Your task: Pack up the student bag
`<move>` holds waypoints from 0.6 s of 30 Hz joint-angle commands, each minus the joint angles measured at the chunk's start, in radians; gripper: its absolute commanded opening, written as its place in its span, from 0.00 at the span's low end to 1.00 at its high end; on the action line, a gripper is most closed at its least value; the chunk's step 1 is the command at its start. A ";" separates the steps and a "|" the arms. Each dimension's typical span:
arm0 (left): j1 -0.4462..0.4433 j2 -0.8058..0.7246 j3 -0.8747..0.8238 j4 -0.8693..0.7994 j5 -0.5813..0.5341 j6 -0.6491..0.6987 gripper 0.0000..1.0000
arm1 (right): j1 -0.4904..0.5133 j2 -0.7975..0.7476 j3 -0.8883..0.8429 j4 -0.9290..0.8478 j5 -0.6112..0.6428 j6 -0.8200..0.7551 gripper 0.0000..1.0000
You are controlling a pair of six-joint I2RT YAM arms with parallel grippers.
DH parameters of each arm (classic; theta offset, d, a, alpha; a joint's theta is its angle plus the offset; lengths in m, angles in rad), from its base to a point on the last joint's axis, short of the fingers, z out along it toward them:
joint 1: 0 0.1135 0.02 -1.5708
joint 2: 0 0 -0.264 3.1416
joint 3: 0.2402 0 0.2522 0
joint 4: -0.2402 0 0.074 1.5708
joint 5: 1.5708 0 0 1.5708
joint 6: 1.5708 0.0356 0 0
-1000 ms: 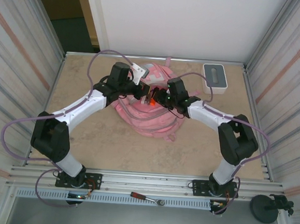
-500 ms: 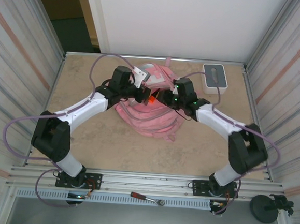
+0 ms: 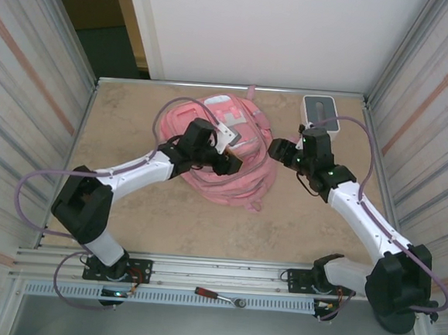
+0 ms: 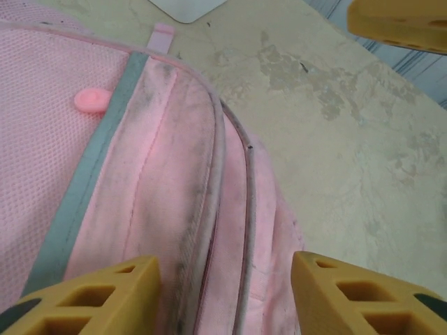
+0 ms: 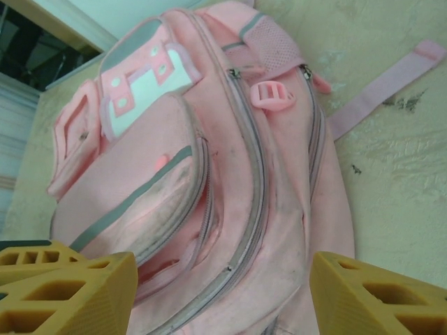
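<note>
The student bag (image 3: 230, 133) lies on the middle of the tabletop (image 3: 128, 206), nearer the far edge. Bare surface runs wide along the left edge and the near edge. A white box (image 3: 321, 115) sits in the far right corner, apart from the bag.

A second ago both grippers met over the bag's top with something orange between them. Now the right gripper (image 3: 276, 150) has swung out beside the bag's right side, jaws spread and holding nothing. The left gripper (image 3: 234, 166) has shifted over the bag's right half, its fingers (image 4: 84, 296) also parted above the pink fabric.

The orange item cannot be made out any more. The left arm covers the bag's near left part. Whether the zips are closed is hard to tell.
</note>
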 commanded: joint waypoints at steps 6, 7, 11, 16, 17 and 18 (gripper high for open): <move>0.109 -0.277 -0.186 0.076 -0.091 -0.036 0.71 | 0.165 0.165 0.101 0.034 -0.005 -0.090 0.64; 0.142 -0.292 -0.205 0.085 -0.097 -0.066 0.71 | 0.186 0.190 0.126 0.017 0.027 -0.107 0.64; 0.265 -0.301 -0.267 0.128 -0.095 -0.189 0.73 | 0.218 0.240 0.161 0.001 0.107 -0.137 0.64; 0.322 -0.214 -0.267 0.127 -0.094 -0.257 0.75 | 0.217 0.342 0.196 -0.011 0.127 -0.149 0.63; 0.322 -0.190 -0.257 0.121 -0.082 -0.262 0.75 | 0.217 0.368 0.206 -0.018 0.135 -0.150 0.63; 0.322 -0.169 -0.249 0.119 -0.066 -0.267 0.75 | 0.216 0.387 0.210 -0.019 0.144 -0.151 0.62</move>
